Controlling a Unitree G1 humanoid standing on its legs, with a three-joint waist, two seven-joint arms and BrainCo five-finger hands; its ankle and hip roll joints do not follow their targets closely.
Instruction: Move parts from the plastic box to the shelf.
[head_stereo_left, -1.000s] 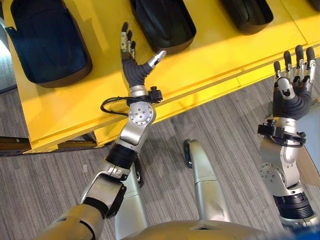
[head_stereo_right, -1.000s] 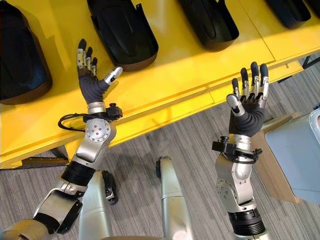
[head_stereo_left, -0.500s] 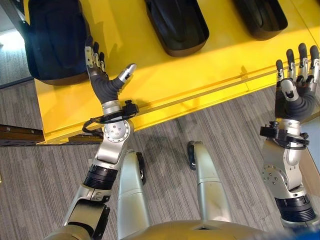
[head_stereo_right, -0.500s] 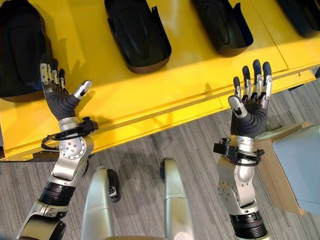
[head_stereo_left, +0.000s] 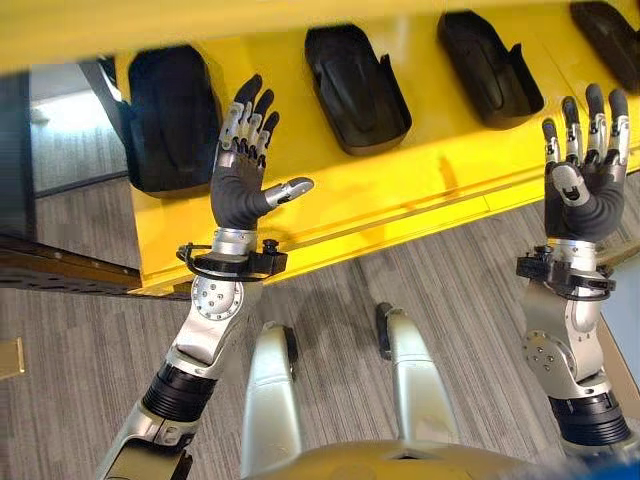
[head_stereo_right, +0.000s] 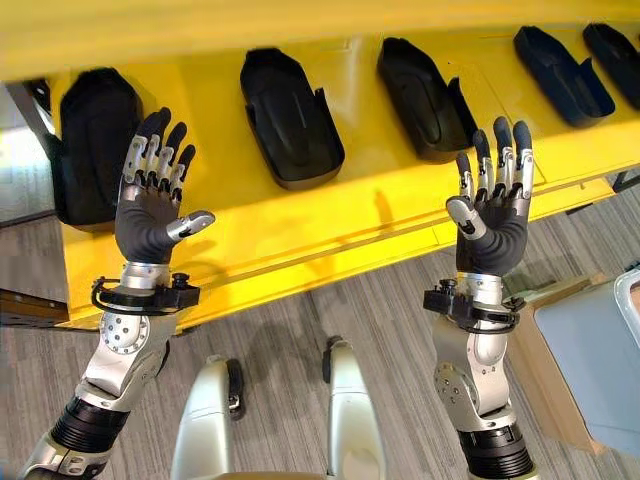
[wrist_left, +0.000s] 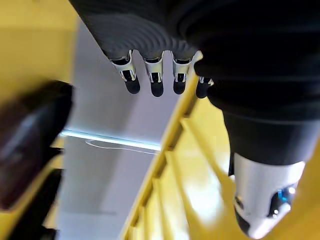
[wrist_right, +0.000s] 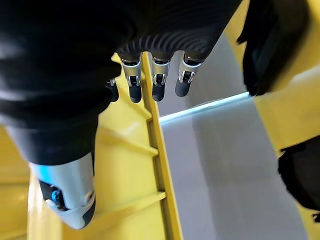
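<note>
Both hands, left hand (head_stereo_left: 240, 190) and right hand (head_stereo_right: 493, 225), empty with fingers spread straight; black moulded parts (head_stereo_right: 290, 120) lie on the yellow shelf (head_stereo_right: 330, 215); risk: raised fingers clip the shelf edge.

Black moulded parts (head_stereo_right: 291, 117) lie, seemingly upright, along the yellow shelf (head_stereo_right: 330, 222).

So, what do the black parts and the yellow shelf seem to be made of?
The black parts look like moulded plastic, matt to slightly glossy: thin raised walls, rounded shapes and soft highlights. The yellow shelf looks like painted sheet metal or a coated board: a smooth, even, slightly shiny surface with a straight seam. The pictures leave this open.
</note>
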